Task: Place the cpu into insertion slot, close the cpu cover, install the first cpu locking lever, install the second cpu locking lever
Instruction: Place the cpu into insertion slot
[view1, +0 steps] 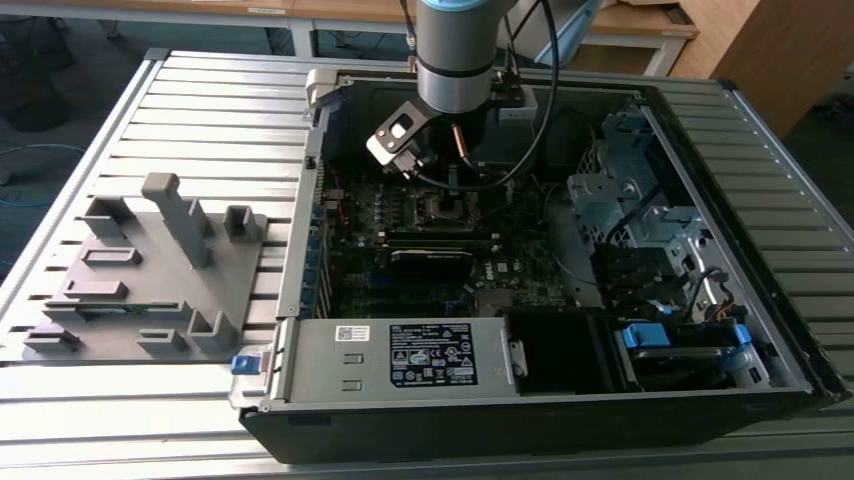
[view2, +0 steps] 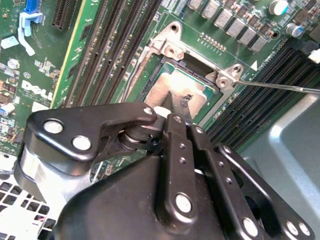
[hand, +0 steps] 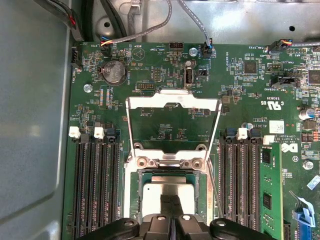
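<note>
Your arm reaches down into the open computer case, and the gripper hangs right over the socket area of the motherboard. In both wrist views its two dark fingers are drawn tightly together, with no gap to speak of and nothing visibly pinched between them. Their tips sit at the top face of the cpu; whether they press on it or hover just above, you cannot tell from here.

The cpu lies flat inside the insertion slot, silvery top up, its edges square to the slot's frame. The cpu cover is swung wide open, away from the slot, hinged at the two screw brackets on the slot's far edge, and you see green board through its window. A thin lever rod stands free beside the socket and is not latched down.

Long black memory slots flank the socket on both sides, and a green memory module stands in the bank beyond one set. A coin battery sits on the board past the open cover.

In the exterior view, the case rests on a slatted metal table, with a grey fixture tray beside it on the exterior view's left.
</note>
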